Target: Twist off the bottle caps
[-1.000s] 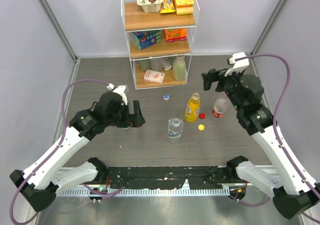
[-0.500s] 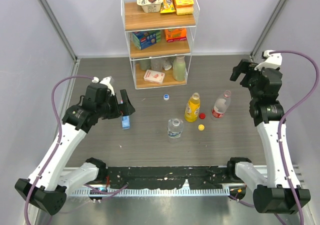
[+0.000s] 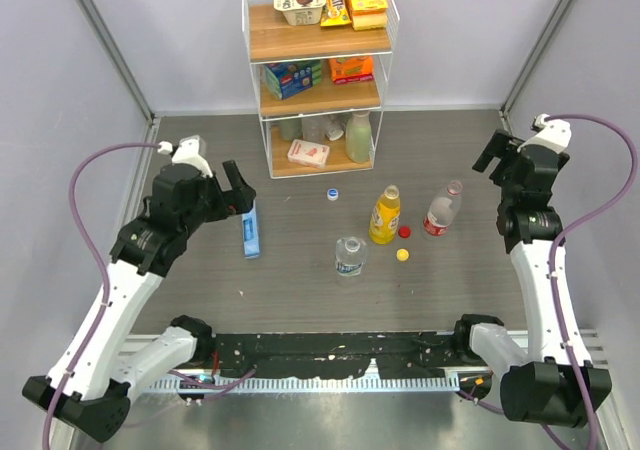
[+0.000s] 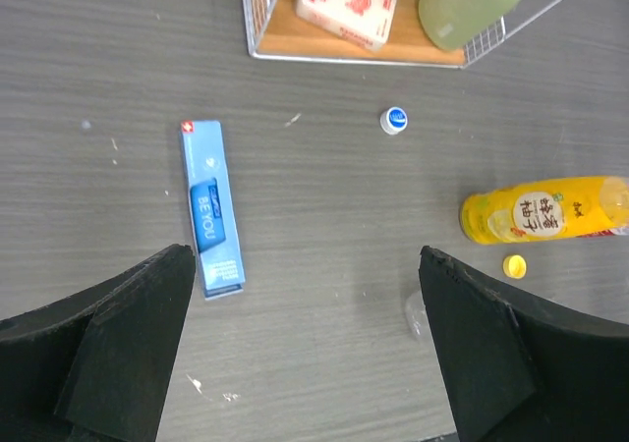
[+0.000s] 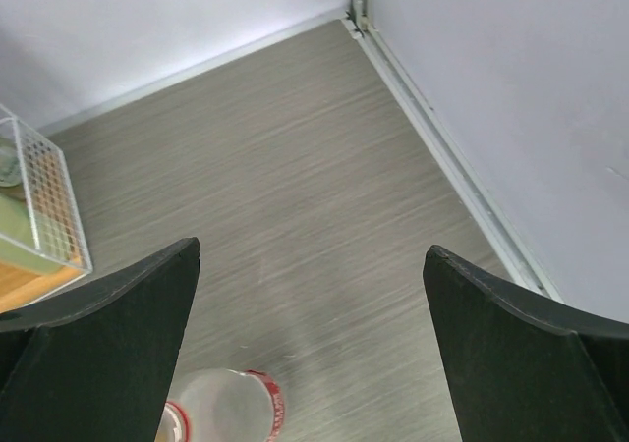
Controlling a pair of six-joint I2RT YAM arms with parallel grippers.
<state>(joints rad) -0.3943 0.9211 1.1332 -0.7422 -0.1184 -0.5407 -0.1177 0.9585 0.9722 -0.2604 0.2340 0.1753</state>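
Grey table, wire shelf (image 3: pixel 272 36) at the far middle. You have three bottles standing upright, necks up, mid-table: juice bottle (image 3: pixel 385 216), red-label bottle (image 3: pixel 439 213) right of it, water bottle (image 3: pixel 350 256) nearer and left. Blue cap (image 3: pixel 332 194), red cap (image 3: pixel 404 232) and yellow cap (image 3: pixel 402 254) lie loose among them; by my judgement every neck is bare and the task is done. Left gripper (image 4: pixel 305 260) hangs spread wide and empty, the bottles well to its right. Right gripper (image 5: pixel 313 253) is likewise spread and empty, with the red-label bottle near and to its left, so that arm is closer. Against a second ago, both arms have drawn outward; the blue box (image 3: pixel 250 233) now lies apart from the left gripper; bottles and caps are unmoved.
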